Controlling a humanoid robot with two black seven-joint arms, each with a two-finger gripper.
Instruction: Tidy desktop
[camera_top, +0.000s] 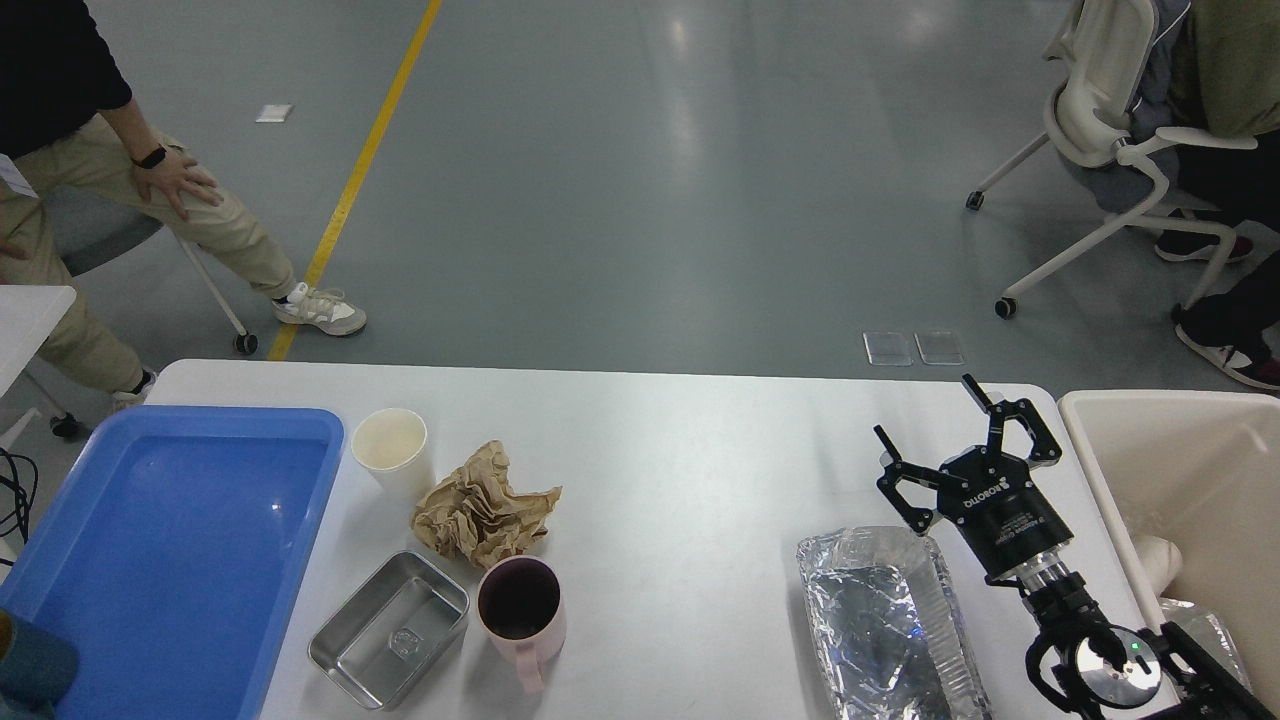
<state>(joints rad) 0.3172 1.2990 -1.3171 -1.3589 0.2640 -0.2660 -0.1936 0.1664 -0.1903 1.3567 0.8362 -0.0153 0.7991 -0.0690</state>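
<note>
The white desktop (680, 470) spans the view. On it, left of centre, stand a cream paper cup (391, 448), a crumpled brown paper (482, 508), a small steel tin (389, 628) and a pink mug (520, 607). A crinkled foil tray (884, 626) lies at the front right. My right gripper (924, 409) is open and empty, above the desktop just behind the foil tray's far right corner. My left gripper is out of view.
A blue plastic tray (60, 560) with a teal cup in it lies at the left end. A cream plastic bin (1215, 440) with white scraps inside stands off the right end. A person sits behind the left corner, an office chair (1100, 110) at the far right.
</note>
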